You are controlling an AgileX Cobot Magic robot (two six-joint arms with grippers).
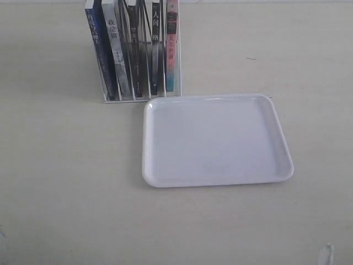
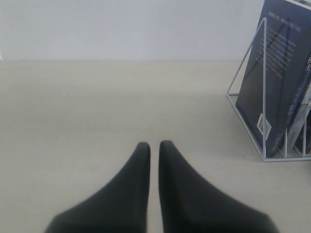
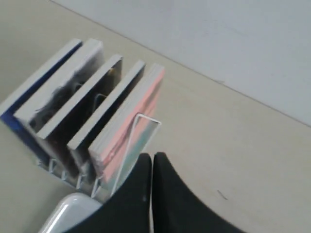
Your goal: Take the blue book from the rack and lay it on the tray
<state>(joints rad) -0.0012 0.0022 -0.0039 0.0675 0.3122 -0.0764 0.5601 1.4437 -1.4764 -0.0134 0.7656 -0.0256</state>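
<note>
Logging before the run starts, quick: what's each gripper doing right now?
Left gripper: closed, holding nothing.
Right gripper: closed, holding nothing.

Left gripper (image 2: 154, 145): two dark, tapered fingers (image 2: 131, 194) lie side by side with their tips level. Only a thin slit runs between them, so the jaws are closed. From the wrist camera the fingers broaden toward the lens and the tips point away. The gripper sits low and close to level.

Right gripper (image 3: 152, 156): its dark fingers (image 3: 175, 199) are pressed together along their length, the seam barely a line. Jaws closed. This wrist is pitched downward and looks on from above.

Exterior view: a pale sliver (image 1: 326, 254) at the lower edge on the right side is possibly part of the right arm, but too blurred to be sure.
</note>
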